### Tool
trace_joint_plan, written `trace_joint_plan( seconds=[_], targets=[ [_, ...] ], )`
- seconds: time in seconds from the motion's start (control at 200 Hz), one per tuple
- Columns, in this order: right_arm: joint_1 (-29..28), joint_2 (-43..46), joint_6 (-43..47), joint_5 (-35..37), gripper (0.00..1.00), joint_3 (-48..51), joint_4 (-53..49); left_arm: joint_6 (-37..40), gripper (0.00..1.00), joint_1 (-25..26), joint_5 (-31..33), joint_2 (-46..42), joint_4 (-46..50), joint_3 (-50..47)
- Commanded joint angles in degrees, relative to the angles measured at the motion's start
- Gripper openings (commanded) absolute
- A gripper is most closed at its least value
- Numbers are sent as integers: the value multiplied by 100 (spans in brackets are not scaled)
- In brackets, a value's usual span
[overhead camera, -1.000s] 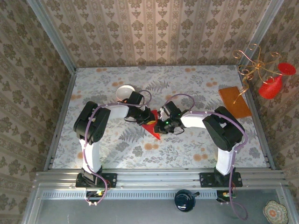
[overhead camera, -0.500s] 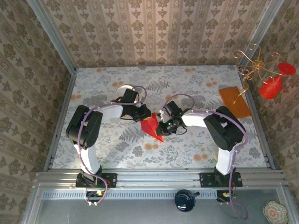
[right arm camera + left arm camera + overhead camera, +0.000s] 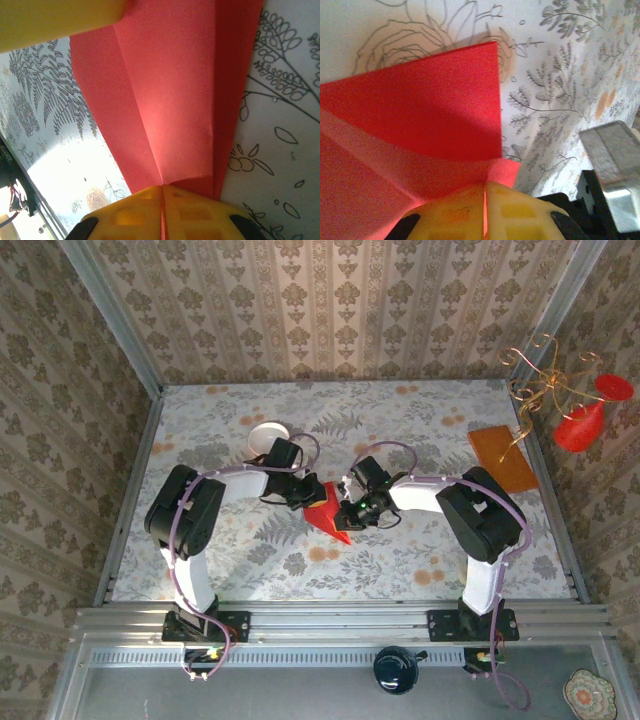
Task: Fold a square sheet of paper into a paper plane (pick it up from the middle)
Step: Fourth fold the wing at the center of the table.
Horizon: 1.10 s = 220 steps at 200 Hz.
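The part-folded paper plane (image 3: 326, 516) sits at the middle of the surface (image 3: 430, 560), left end effector (image 3: 484, 212) and right end effector (image 3: 162, 212) each clamped on it. I would move both arms together, keeping the crease aligned lest it tear.

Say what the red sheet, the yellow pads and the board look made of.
Sheet: thin matte paper; it holds sharp creases. Pads: matte yellow moulded plastic or rubber, with square recesses; which one, unclear. Board: flat, orange-brown, likely wood or card; too small to tell.
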<state>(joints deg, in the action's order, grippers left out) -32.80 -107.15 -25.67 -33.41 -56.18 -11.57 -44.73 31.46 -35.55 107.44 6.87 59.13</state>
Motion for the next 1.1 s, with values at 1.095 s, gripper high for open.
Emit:
trace_joint_plan(
  seconds=[1.095],
  targets=[
    [-166, -318, -669, 698, 5, -622, -443, 8, 9, 44, 743, 776, 1064, 457]
  ],
)
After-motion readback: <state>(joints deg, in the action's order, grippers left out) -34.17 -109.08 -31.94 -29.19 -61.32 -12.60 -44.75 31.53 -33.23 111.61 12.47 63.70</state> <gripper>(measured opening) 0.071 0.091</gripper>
